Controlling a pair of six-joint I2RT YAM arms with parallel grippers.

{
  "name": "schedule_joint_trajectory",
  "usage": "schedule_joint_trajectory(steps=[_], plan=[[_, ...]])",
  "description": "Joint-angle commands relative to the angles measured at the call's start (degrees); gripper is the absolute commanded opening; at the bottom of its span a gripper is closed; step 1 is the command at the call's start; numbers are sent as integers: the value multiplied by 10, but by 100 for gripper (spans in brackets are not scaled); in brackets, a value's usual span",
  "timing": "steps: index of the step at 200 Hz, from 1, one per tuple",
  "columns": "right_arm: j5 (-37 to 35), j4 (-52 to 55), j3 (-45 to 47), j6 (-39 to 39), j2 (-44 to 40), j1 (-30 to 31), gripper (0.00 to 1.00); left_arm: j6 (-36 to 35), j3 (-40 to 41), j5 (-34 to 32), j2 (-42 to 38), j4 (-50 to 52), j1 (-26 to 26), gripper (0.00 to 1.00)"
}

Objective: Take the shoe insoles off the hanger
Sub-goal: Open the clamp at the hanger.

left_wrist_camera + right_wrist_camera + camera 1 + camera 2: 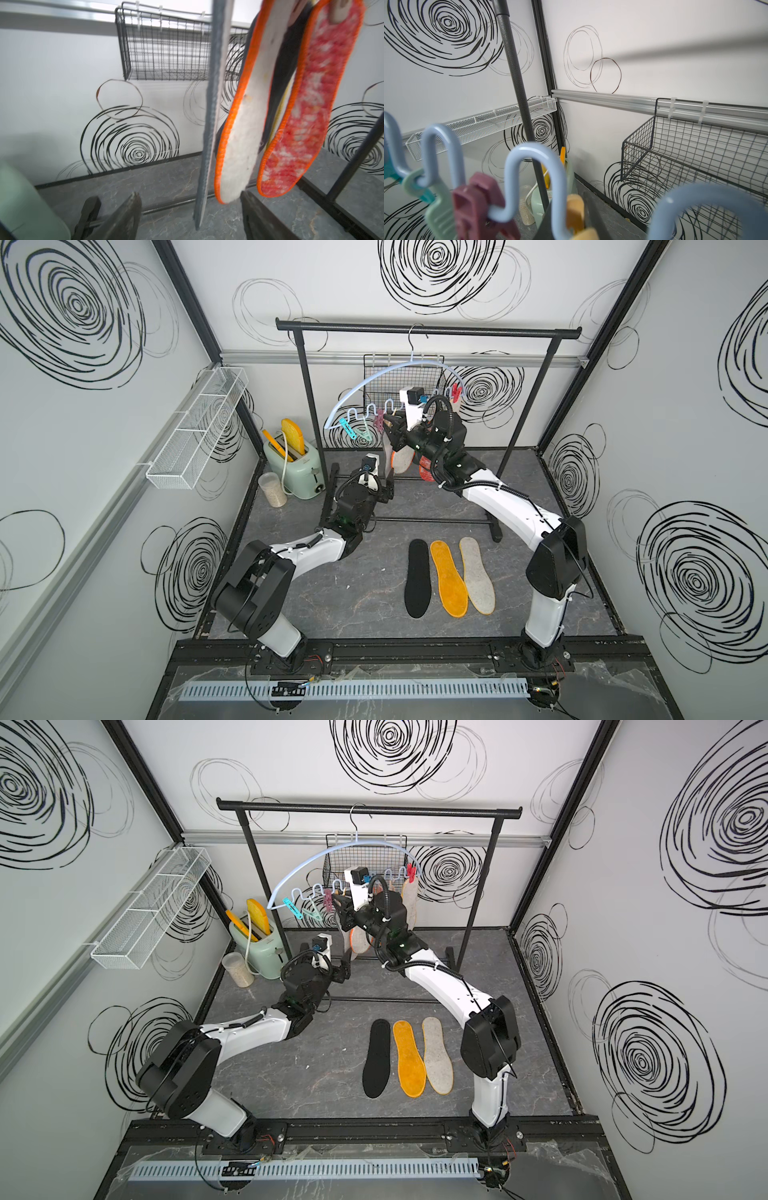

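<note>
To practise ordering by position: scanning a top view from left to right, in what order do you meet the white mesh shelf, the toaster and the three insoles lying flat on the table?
white mesh shelf → toaster → black insole → orange insole → grey insole

left hand (190, 195): low, jaws spread | right hand (389, 425): raised, jaws slightly open

The dark grey marbled tabletop (332, 601) carries three insoles side by side, right of centre in a top view: a black insole (417, 578), an orange insole (448, 578), a grey felt insole (477, 575). At its upper left stand a mint toaster (296, 466) and a clear jar (272, 489). The feet of the black rack (495, 531) also stand on it.
</note>
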State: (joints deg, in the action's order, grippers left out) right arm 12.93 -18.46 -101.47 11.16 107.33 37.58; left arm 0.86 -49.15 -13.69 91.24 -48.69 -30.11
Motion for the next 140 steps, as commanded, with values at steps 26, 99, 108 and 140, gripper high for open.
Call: schedule_joint_trajectory(steps=[26,99,108,140], plan=[[11,-7,8,4,-11,-1,21,-34,-81,26,34,-45,13,75],[18,-5,12,4,-10,0,22,-31,-118,43,53,-31,29,25],[19,-5,12,4,-9,1,22,-32,-119,42,53,-27,28,10],[20,-6,10,3,-9,0,29,-35,-111,30,45,-28,29,0]])
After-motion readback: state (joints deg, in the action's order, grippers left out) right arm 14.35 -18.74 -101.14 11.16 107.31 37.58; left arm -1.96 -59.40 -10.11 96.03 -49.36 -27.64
